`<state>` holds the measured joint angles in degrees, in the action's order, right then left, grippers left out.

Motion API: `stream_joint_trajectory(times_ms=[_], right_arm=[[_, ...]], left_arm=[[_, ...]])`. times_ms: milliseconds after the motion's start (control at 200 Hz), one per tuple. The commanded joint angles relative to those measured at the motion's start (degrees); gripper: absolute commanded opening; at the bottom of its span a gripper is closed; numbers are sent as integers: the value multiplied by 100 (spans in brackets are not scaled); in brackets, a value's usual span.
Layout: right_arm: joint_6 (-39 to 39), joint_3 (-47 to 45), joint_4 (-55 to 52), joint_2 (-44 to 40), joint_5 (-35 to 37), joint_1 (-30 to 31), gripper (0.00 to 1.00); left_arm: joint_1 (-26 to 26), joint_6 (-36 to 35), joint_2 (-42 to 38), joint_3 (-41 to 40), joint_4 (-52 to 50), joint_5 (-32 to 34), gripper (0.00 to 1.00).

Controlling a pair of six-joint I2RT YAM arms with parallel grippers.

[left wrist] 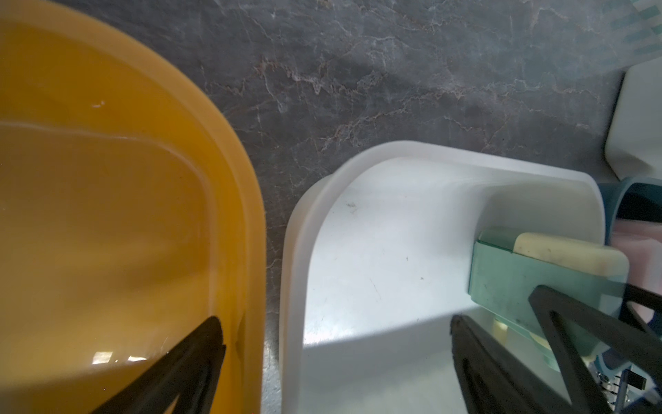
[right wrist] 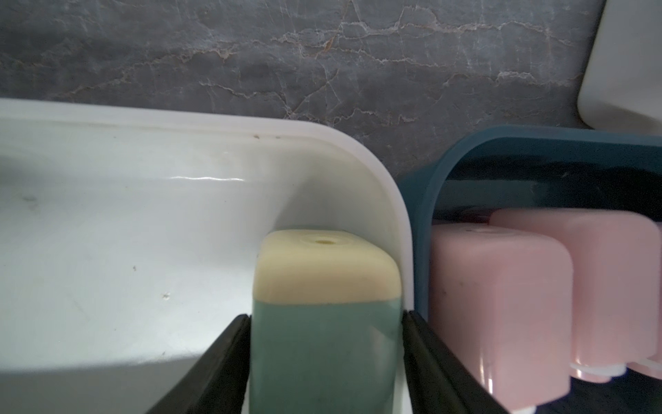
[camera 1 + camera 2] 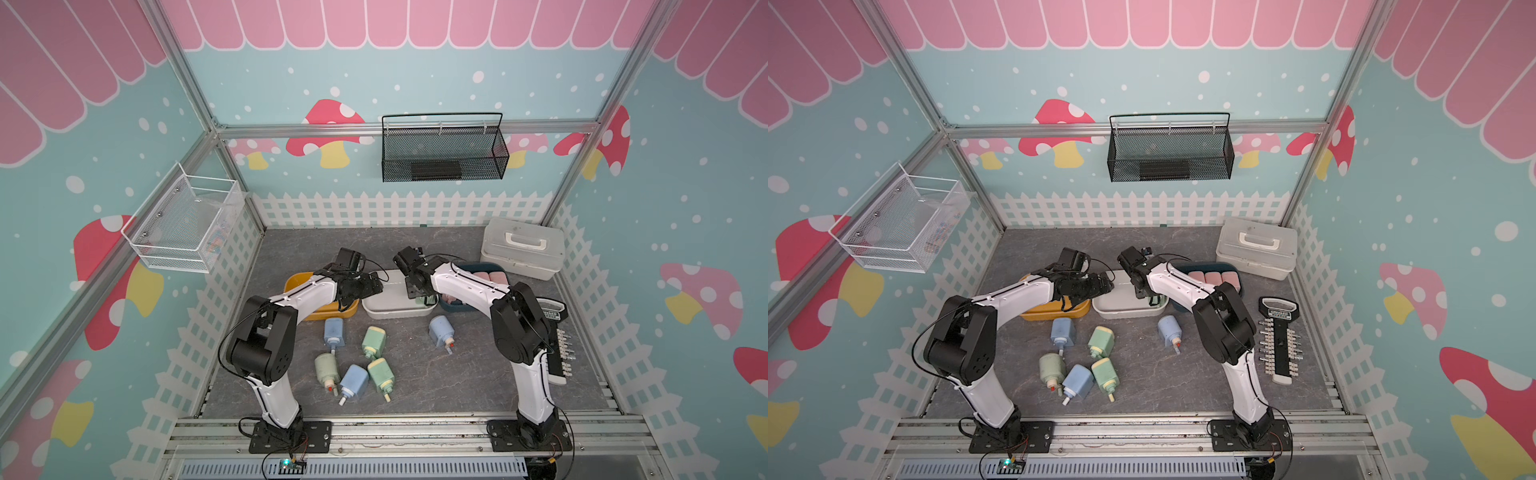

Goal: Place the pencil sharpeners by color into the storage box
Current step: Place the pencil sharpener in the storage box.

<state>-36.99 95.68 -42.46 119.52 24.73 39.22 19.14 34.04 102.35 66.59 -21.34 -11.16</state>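
Observation:
Three storage boxes stand in a row: yellow (image 3: pixel 299 280), white (image 3: pixel 390 311) and dark blue (image 3: pixel 453 307). A green pencil sharpener (image 2: pixel 326 322) with a cream cap stands at the end of the white box (image 2: pixel 143 161). My right gripper (image 2: pixel 326 313) is opening to let go of it, fingers on either side. Pink sharpeners (image 2: pixel 501 286) fill the dark blue box (image 2: pixel 465 150). My left gripper (image 1: pixel 335 322) hangs open and empty over the gap between the yellow box (image 1: pixel 107 215) and the white box (image 1: pixel 394 251). Several blue and green sharpeners (image 3: pixel 354 381) lie loose on the table in front.
A white lidded case (image 3: pixel 523 253) sits at the back right corner. A black bit holder (image 3: pixel 1281 340) lies by the right arm's base. A white wire basket (image 3: pixel 183 224) and a black mesh basket (image 3: pixel 442 149) hang on the walls.

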Motion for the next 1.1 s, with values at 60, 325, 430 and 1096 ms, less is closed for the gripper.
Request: stream_joint_trajectory(times_ms=[60, 325, 430, 1096], right_arm=[[39, 109, -197, 67, 104, -39, 76], [130, 100, -198, 27, 238, -37, 91], [148, 83, -194, 27, 267, -38, 93], [1035, 65, -270, -43, 533, -33, 90]], left_arm=[[66, -84, -192, 63, -183, 15, 99], [165, -47, -344, -28, -271, 21, 99], [179, -55, -408, -27, -342, 65, 99], [296, -212, -328, 103, -648, 254, 99]])
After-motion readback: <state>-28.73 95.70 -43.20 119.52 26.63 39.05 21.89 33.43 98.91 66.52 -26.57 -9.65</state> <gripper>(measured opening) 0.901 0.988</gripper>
